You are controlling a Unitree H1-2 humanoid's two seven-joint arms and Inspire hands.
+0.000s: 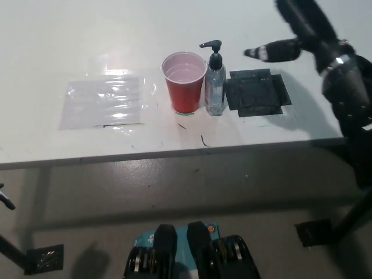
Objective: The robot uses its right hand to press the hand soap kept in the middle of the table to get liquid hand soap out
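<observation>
Step in hand: approach to the pump head.

The right hand [302, 35] is raised over the table [58, 35], fingers spread and holding nothing, 1 digit pointing toward the hand soap bottle [215, 81]. The bottle stands upright well to the hand's left and nearer the table's front edge, its base just beside a red cup [185, 82] on the far side from the hand. A black mat [256, 93] lies between hand and bottle.

Procedure, as judged:
1. Carry the hand left over the mat until it is above the pump head [211, 46].
2. Descend vertically; press straight down. Sideways load could tip the narrow bottle into the cup.
3. The nozzle points toward the cup.

Only a tip of the left hand [4, 199] shows, low and far left; its state cannot be told.
</observation>
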